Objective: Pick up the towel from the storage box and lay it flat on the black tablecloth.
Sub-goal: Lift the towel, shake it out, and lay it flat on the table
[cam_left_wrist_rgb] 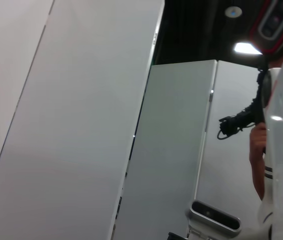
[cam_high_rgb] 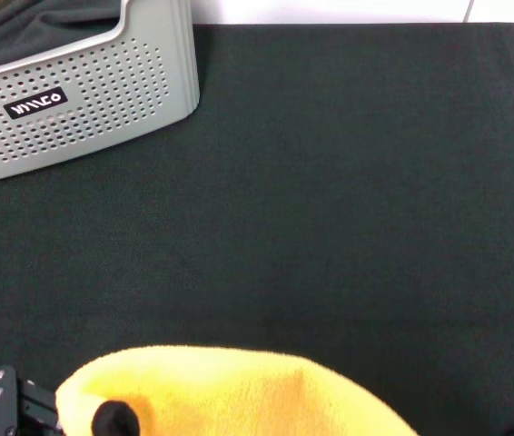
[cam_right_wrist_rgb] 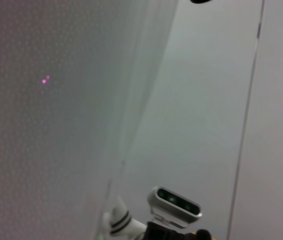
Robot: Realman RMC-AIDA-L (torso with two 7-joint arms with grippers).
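Nearest the head camera, the towel shows its yellow side, held up high above the black tablecloth; the left gripper seems to pinch it. The storage box stands far left, holding dark fabric

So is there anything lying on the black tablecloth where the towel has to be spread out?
Nothing visible does. The towel, yellow side showing, hangs at the near edge of the head view by the left gripper. The black tablecloth beyond it looks bare; the storage box sits off at the far left corner.
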